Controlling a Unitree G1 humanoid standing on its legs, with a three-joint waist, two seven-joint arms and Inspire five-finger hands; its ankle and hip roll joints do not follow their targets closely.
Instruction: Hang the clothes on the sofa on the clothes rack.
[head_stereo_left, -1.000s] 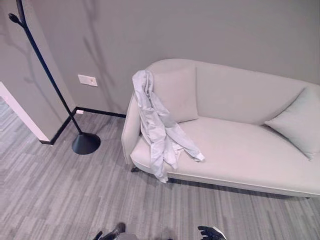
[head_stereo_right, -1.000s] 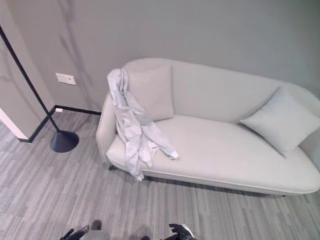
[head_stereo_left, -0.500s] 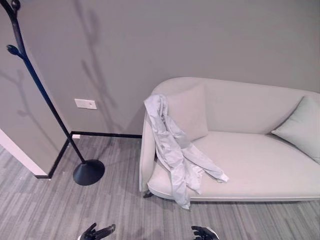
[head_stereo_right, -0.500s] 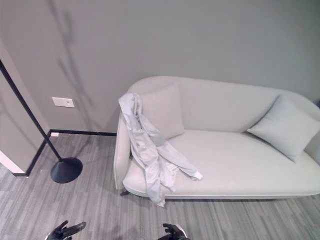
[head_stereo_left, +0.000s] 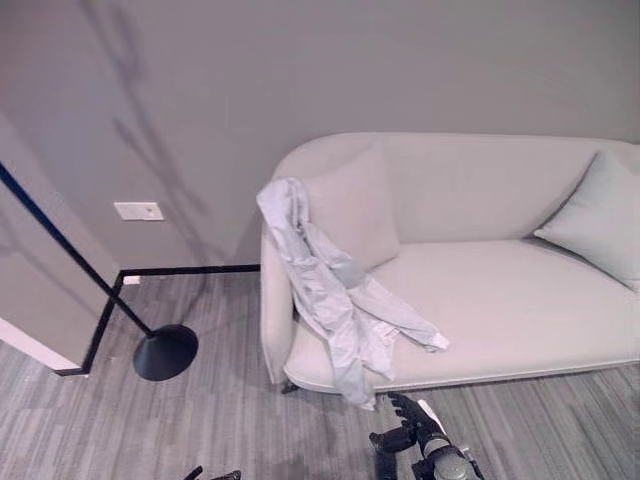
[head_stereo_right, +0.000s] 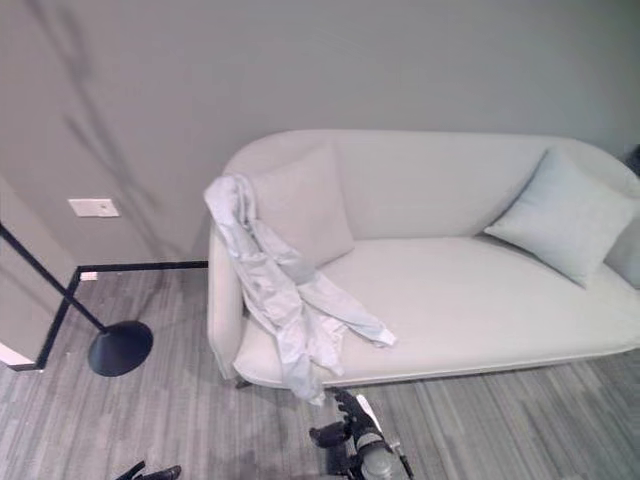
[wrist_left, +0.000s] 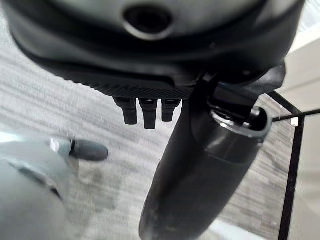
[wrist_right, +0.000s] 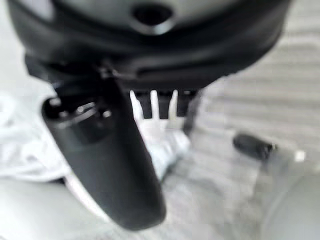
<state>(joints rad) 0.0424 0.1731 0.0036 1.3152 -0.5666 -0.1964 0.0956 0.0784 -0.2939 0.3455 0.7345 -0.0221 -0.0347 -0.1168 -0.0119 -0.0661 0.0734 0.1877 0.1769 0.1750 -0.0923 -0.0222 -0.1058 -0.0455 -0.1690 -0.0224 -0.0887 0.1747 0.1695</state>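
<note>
we see pale jacket (head_stereo_left: 335, 300) draped over sofa (head_stereo_left: 500, 300) left arm edge, unheld. right hand (head_stereo_left: 412, 428) raised toward its hem, fingers spread, ready for grasp. left hand (head_stereo_left: 212, 474) low; fingers unreadable. clothes rack (head_stereo_left: 150, 340) left of sofa.

Right robot hand (head_stereo_left: 412, 428) raised low in front, fingers spread and relaxed, left robot hand (head_stereo_right: 150, 472) low, fingertips barely visible

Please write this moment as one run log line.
jacket: draped over sofa arm | right hand: open, near jacket hem | left hand: low, idle
</note>
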